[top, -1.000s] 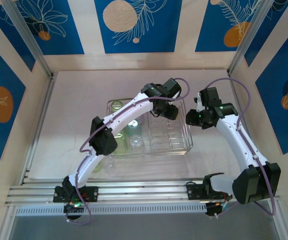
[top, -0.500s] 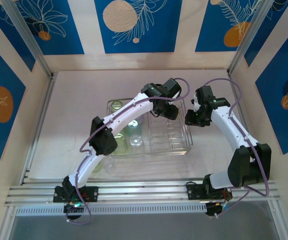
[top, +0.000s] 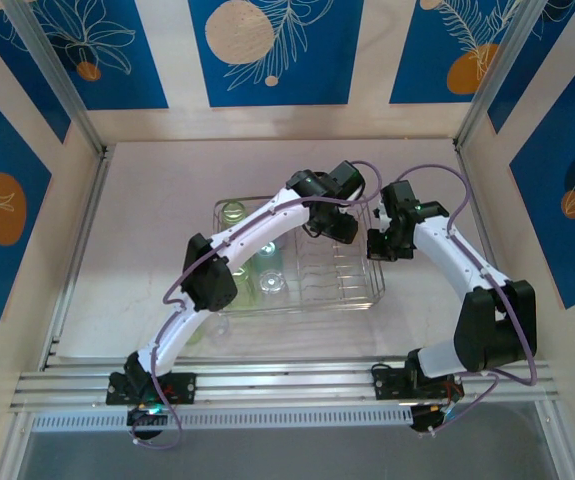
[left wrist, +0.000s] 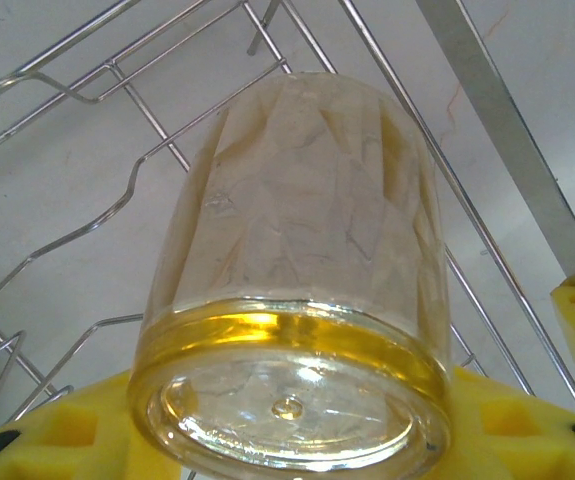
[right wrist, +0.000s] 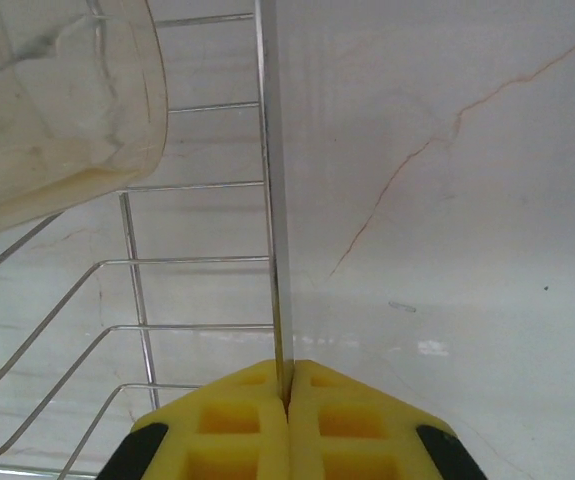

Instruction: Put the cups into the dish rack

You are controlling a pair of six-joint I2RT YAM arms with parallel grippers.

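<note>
A clear cup (left wrist: 297,250) hangs over the wire dish rack (top: 307,306), base towards the left wrist camera. My left gripper (left wrist: 287,435) is shut on it, one yellow pad (left wrist: 57,430) on each side. In the top view this gripper (top: 333,222) hovers above the rack's far right part. My right gripper (right wrist: 287,395) is shut on the rack's right rim bar (right wrist: 270,200), at the rack's right side (top: 381,244) in the top view. The clear cup (right wrist: 57,110) also shows up left in the right wrist view. Green cups (top: 233,211) (top: 242,288) and a clear one (top: 272,285) sit in the rack's left half.
A green cup (top: 195,330) and a clear cup (top: 220,322) stand on the table just outside the rack's near left corner. Upright tines (top: 332,272) fill the rack's right half. The white tabletop (top: 147,250) is walled on three sides.
My right gripper has moved down to the rack's right rim and closed on it. The left gripper with the clear cup has hardly moved.
</note>
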